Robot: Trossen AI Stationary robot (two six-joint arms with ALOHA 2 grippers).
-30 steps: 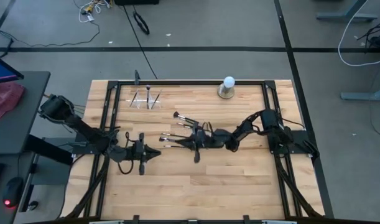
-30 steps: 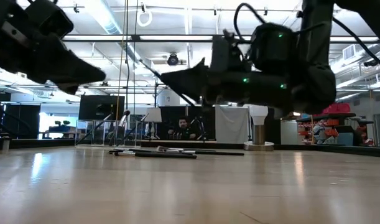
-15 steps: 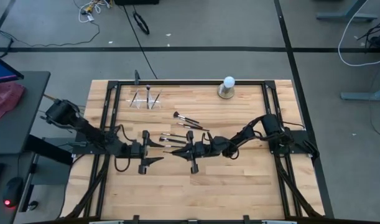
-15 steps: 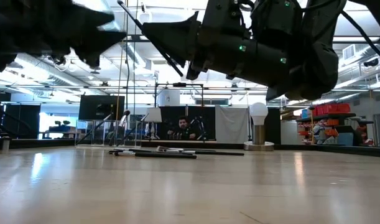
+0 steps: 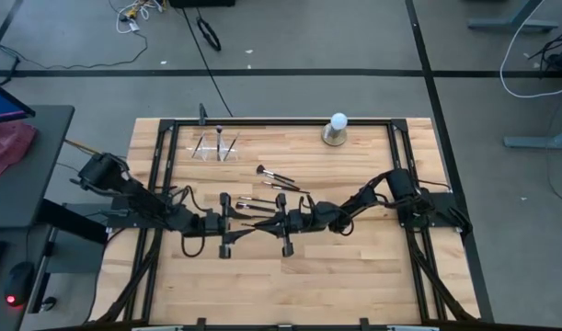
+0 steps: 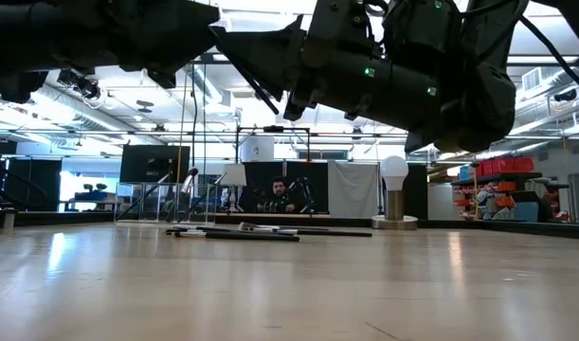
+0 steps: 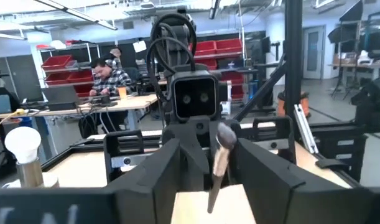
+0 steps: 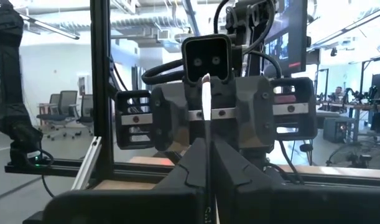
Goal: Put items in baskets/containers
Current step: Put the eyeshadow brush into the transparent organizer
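Note:
My right gripper [image 5: 268, 222] [image 8: 206, 163] is shut on one thin brush [image 7: 219, 163] [image 8: 206, 106], held above the middle of the table with its bristle head [image 7: 226, 134] up. My left gripper [image 5: 251, 225] [image 7: 208, 186] faces it, open, with a finger on each side of the brush and not touching it. Several more brushes [image 5: 273, 179] [image 6: 242, 232] lie flat on the wood just beyond the grippers. The clear holder [image 5: 214, 148] stands at the far left with a brush upright in it. My right gripper pinches the brush's shaft [image 8: 206, 146] between its two shut fingers. The fingers come level from the table's right and lie across the brush. The brush stands steeply, bristle end up, and its lower end [image 6: 270, 102] hangs below the fingers, clear of the table.
A white ball on a grey round base [image 5: 337, 129] [image 6: 394, 189] stands at the far edge, right of centre. A black frame [image 5: 281, 120] runs around the tabletop. Bare wood [image 5: 290, 285] lies toward the near edge.
My right gripper has risen from beside the lying brushes with one brush, shifting a little toward the near edge, then held still. My left gripper has opened and gone toward the table's right, up to the right gripper, so its fingers now flank the brush.

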